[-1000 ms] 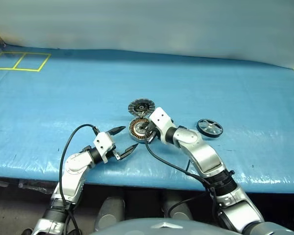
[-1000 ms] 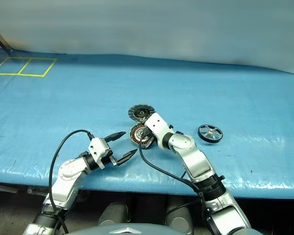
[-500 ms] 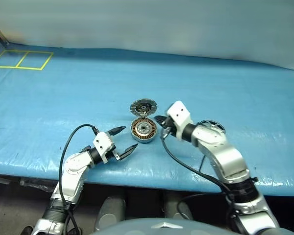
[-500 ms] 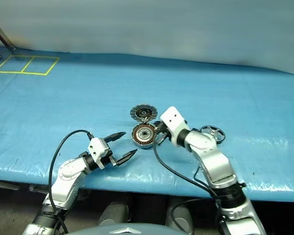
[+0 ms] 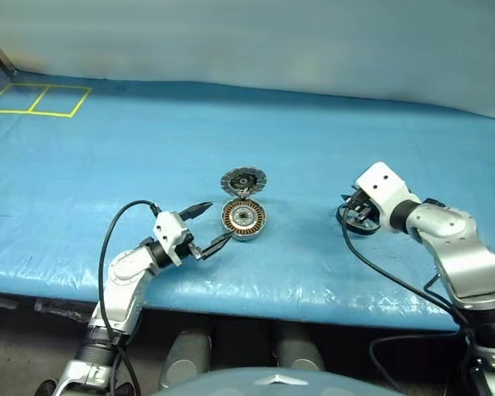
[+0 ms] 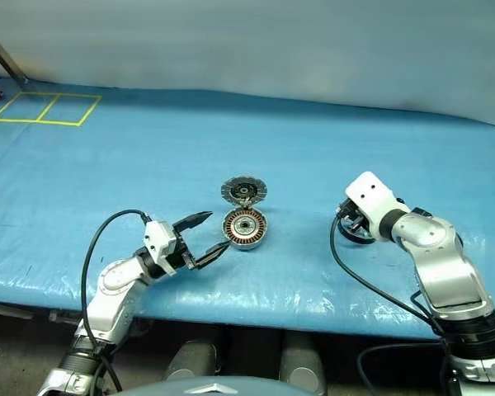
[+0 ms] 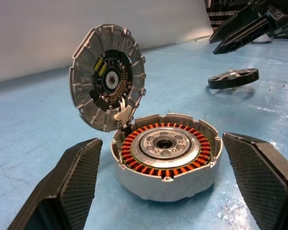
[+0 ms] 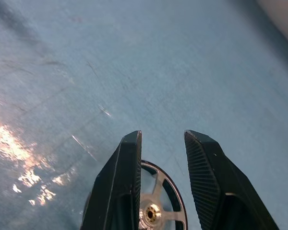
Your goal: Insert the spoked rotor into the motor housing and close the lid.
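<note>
A: Where's the rotor (image 8: 153,211)?
B: Lying flat on the blue table cover (image 5: 107,157), well to the right of the housing (image 5: 243,218). The right gripper (image 8: 162,143) hangs just over it, fingers partly parted, pinching nothing.
A: How best to take it?
B: I'd straddle the rim, close squarely and lift it level.
A: The housing?
B: Empty but for copper windings and hub; its lid (image 7: 107,84) stands open on the far side. The left gripper (image 7: 163,182), spread wide, flanks it.

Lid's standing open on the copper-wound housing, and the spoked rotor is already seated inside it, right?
Not seated. The left wrist view shows the round copper-wound motor housing without a rotor, its ribbed grey lid open; the dark silver-spoked rotor lies on the blue mat beyond.
</note>
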Controlling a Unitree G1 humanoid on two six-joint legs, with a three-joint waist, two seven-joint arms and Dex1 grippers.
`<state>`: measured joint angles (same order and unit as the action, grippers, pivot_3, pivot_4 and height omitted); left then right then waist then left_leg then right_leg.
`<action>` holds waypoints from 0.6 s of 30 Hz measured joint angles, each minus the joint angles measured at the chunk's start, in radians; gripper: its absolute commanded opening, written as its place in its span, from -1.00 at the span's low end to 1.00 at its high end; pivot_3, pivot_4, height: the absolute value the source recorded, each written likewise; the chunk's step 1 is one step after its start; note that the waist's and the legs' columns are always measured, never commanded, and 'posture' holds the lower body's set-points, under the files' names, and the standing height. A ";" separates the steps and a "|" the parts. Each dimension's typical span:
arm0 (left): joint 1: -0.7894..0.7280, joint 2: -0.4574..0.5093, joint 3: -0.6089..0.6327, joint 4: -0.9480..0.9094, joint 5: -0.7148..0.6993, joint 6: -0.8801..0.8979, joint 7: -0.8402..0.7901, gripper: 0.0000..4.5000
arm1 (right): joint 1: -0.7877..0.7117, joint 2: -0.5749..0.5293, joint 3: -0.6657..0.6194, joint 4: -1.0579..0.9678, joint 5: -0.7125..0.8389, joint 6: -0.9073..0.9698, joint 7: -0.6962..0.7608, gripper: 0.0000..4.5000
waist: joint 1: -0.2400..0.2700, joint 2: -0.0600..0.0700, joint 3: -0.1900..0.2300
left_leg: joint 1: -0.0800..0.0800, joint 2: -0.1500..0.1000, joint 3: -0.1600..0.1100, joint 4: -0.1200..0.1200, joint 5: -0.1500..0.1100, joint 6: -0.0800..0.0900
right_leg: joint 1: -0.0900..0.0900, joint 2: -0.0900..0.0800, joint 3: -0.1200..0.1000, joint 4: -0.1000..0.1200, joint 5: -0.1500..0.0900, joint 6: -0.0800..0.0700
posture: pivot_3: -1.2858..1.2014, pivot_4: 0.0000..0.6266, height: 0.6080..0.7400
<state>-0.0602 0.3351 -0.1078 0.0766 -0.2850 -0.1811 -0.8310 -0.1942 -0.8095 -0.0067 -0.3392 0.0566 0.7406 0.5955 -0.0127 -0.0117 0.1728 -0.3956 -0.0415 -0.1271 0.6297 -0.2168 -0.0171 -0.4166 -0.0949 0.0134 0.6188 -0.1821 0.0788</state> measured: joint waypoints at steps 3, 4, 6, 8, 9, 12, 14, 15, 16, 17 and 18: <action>0.005 -0.005 -0.002 0.000 0.002 0.000 0.001 0.96 | 0.001 -0.026 0.000 0.029 0.001 0.013 0.024 -0.33 | 0.000 0.000 0.000 | 0.000 0.000 0.000 -0.001 0.000 0.001 | 0.001 0.000 0.000 -0.004 0.001 0.001 | 0.03 -0.52 1.00; 0.008 -0.011 -0.003 0.000 0.003 -0.001 0.001 0.96 | 0.002 -0.027 0.000 0.037 0.001 0.013 0.030 -0.33 | 0.000 0.000 0.000 | 0.000 0.000 0.000 -0.002 0.000 0.001 | 0.002 0.000 0.000 -0.005 0.001 0.002 | 0.03 -0.52 1.00; 0.016 -0.018 -0.010 0.000 0.006 -0.002 0.002 0.96 | 0.005 -0.033 0.000 0.050 0.001 0.020 0.033 -0.33 | 0.001 0.000 0.000 | -0.001 0.000 0.000 -0.002 -0.001 0.001 | 0.002 0.000 0.000 -0.008 0.002 0.003 | 0.03 -0.52 1.00; 0.023 -0.019 -0.011 0.001 0.015 -0.008 0.011 0.96 | 0.011 -0.048 -0.003 0.055 0.001 0.028 0.039 -0.25 | 0.002 0.000 0.000 | -0.002 0.000 0.000 -0.002 -0.001 0.002 | 0.002 0.000 0.000 -0.009 0.003 0.004 | 0.03 -0.52 1.00; 0.025 -0.019 -0.010 0.002 0.022 -0.010 0.019 0.96 | 0.015 -0.054 -0.004 0.056 0.001 0.030 0.039 -0.17 | 0.002 0.000 0.000 | -0.003 -0.001 0.000 -0.001 -0.001 0.002 | 0.002 0.000 0.000 -0.009 0.003 0.004 | 0.03 -0.52 1.00; 0.027 -0.019 -0.010 0.002 0.033 -0.019 0.028 0.96 | 0.024 -0.067 -0.012 0.056 0.000 0.035 0.040 0.21 | 0.002 0.000 0.000 | -0.002 -0.001 0.000 -0.001 -0.001 0.002 | 0.002 0.000 0.000 -0.010 0.003 0.004 | 0.03 -0.52 1.00; 0.027 -0.019 -0.010 0.002 0.034 -0.021 0.030 0.96 | 0.029 -0.080 -0.014 0.056 0.002 0.036 0.048 0.21 | 0.002 0.000 0.000 | -0.002 0.000 0.000 -0.001 -0.001 0.002 | 0.002 0.000 0.000 -0.009 0.003 0.004 | 0.03 -0.52 1.00; 0.028 -0.019 -0.010 0.002 0.035 -0.021 0.032 0.96 | 0.036 -0.093 -0.015 0.055 0.004 0.038 0.059 0.21 | 0.003 0.000 0.000 | -0.002 0.000 0.000 -0.001 -0.001 0.002 | 0.002 0.000 0.000 -0.009 0.003 0.004 | 0.03 -0.52 1.00; 0.028 -0.020 -0.010 0.002 0.038 -0.022 0.035 0.96 | 0.046 -0.104 -0.021 0.054 0.006 0.040 0.066 0.21 | 0.003 0.000 0.000 | -0.002 0.000 0.000 -0.001 -0.001 0.002 | 0.002 0.000 0.000 -0.010 0.003 0.004 | 0.03 -0.52 1.00; 0.028 -0.020 -0.010 0.002 0.039 -0.022 0.037 0.96 | 0.054 -0.114 -0.026 0.052 0.007 0.045 0.075 0.21 | 0.003 0.000 0.000 | -0.002 0.000 0.000 -0.001 -0.001 0.002 | 0.002 0.000 0.000 -0.010 0.003 0.004 | 0.03 -0.52 1.00; 0.028 -0.020 -0.010 0.002 0.039 -0.022 0.038 0.96 | 0.059 -0.122 -0.027 0.052 0.007 0.049 0.081 0.21 | 0.003 0.000 0.000 | -0.002 0.000 0.000 -0.001 -0.001 0.002 | 0.002 0.000 0.000 -0.010 0.003 0.004 | 0.03 -0.52 1.00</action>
<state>-0.0317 0.3147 -0.1176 0.0787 -0.2457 -0.2032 -0.7929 -0.1353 -0.9315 -0.0340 -0.2873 0.0640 0.7896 0.6765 -0.0099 -0.0116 0.1728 -0.3980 -0.0420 -0.1267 0.6285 -0.2181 -0.0151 -0.4144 -0.0951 0.0134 0.6092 -0.1791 0.0833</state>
